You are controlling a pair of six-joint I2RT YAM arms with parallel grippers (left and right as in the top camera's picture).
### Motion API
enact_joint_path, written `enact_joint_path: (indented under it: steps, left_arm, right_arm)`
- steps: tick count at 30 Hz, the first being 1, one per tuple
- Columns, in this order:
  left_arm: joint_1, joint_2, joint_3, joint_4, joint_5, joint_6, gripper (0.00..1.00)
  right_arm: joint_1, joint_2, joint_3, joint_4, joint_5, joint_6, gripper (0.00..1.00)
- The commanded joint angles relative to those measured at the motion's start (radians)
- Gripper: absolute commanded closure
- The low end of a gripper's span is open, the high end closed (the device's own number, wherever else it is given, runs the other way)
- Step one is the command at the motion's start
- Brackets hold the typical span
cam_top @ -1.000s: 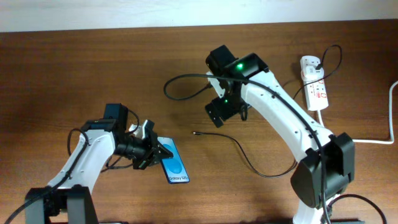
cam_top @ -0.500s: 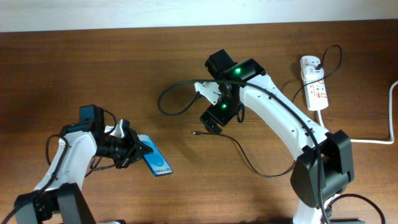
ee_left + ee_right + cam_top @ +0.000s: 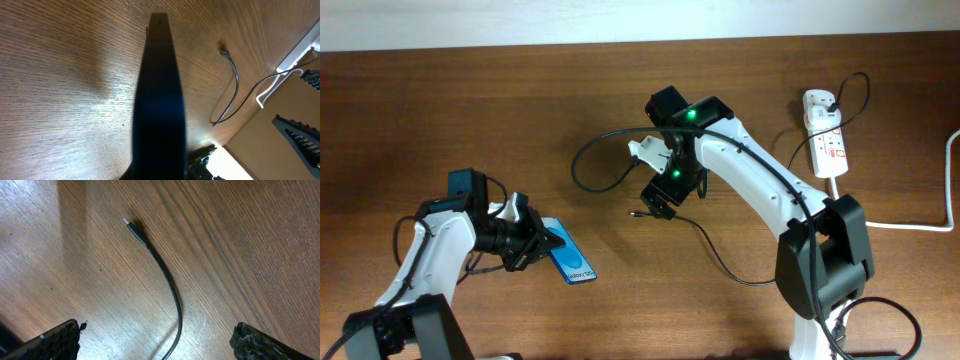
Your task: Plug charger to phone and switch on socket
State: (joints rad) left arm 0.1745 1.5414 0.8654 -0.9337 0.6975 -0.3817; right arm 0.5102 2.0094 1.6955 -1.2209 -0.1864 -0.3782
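Observation:
The phone (image 3: 571, 262), its blue screen lit, is held at one end by my left gripper (image 3: 534, 243) at the table's left. In the left wrist view the phone (image 3: 159, 90) is a dark edge-on bar between the jaws (image 3: 160, 172). The charger's thin black cable (image 3: 720, 262) lies mid-table with its connector tip (image 3: 635, 213) free. My right gripper (image 3: 658, 196) hovers open just above and right of the tip. The right wrist view shows the cable (image 3: 167, 280) and tip (image 3: 127, 222) between the open fingers (image 3: 165, 342). The white socket (image 3: 827, 138) lies far right, with a black plug in its top end.
A thick white cord (image 3: 920, 226) runs from the socket to the right edge. A black cable loop (image 3: 582, 166) hangs off the right arm. The charger tip also shows in the left wrist view (image 3: 223, 50). The table's far edge meets a white wall.
The left gripper carried the phone to the left, then held still. The right gripper has shifted left and down toward the connector tip.

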Motion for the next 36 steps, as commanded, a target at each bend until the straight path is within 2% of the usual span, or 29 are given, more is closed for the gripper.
enact_joint_path:
  steps: [1, 4, 8, 14, 16, 23, 27, 28, 29, 30, 32, 34, 36]
  left_arm:
    - [0.005, 0.001, 0.005, -0.003, 0.011, 0.006, 1.0]
    - [0.005, 0.001, 0.005, -0.003, 0.011, 0.006, 1.0]
    - [0.005, 0.001, 0.005, -0.003, 0.011, 0.006, 1.0]
    - [0.005, 0.001, 0.005, -0.003, 0.011, 0.006, 1.0]
    - [0.005, 0.001, 0.005, -0.003, 0.011, 0.006, 1.0]
    - [0.005, 0.001, 0.005, -0.006, 0.011, 0.006, 0.99]
    - [0.005, 0.001, 0.005, -0.006, 0.011, 0.006, 0.99]
    - [0.005, 0.001, 0.005, -0.006, 0.011, 0.006, 0.99]
    - [0.005, 0.001, 0.005, -0.006, 0.007, 0.006, 0.99]
    - [0.005, 0.001, 0.005, -0.006, 0.007, 0.006, 0.98]
    - [0.005, 0.001, 0.005, -0.006, 0.007, 0.006, 0.97]
    - [0.005, 0.001, 0.005, -0.006, 0.007, 0.006, 0.97]
    - [0.005, 0.001, 0.005, -0.006, 0.008, 0.006, 0.97]
  right_arm:
    - [-0.001, 0.01, -0.011, 0.003, -0.021, -0.015, 0.02]
    - [-0.001, 0.01, -0.045, 0.01, -0.053, -0.076, 0.02]
    - [-0.001, 0.01, -0.164, 0.132, -0.056, -0.082, 0.02]
    - [0.0, 0.01, -0.275, 0.276, -0.211, -0.169, 0.01]
    - [0.0, 0.01, -0.301, 0.327, -0.21, -0.169, 0.08]
    - [0.002, 0.024, -0.308, 0.348, -0.21, -0.169, 0.15]
    - [0.035, 0.109, -0.311, 0.348, -0.203, -0.168, 0.19]
    - [0.049, 0.13, -0.312, 0.348, -0.201, -0.168, 0.22]
    - [0.071, 0.162, -0.312, 0.354, -0.184, -0.168, 0.28]
    - [0.09, 0.187, -0.312, 0.365, -0.138, -0.167, 0.39]
    - [0.124, 0.225, -0.312, 0.373, -0.037, -0.164, 0.49]
    - [0.144, 0.244, -0.312, 0.374, 0.037, -0.163, 0.57]
    - [0.144, 0.245, -0.312, 0.389, 0.111, -0.105, 0.57]
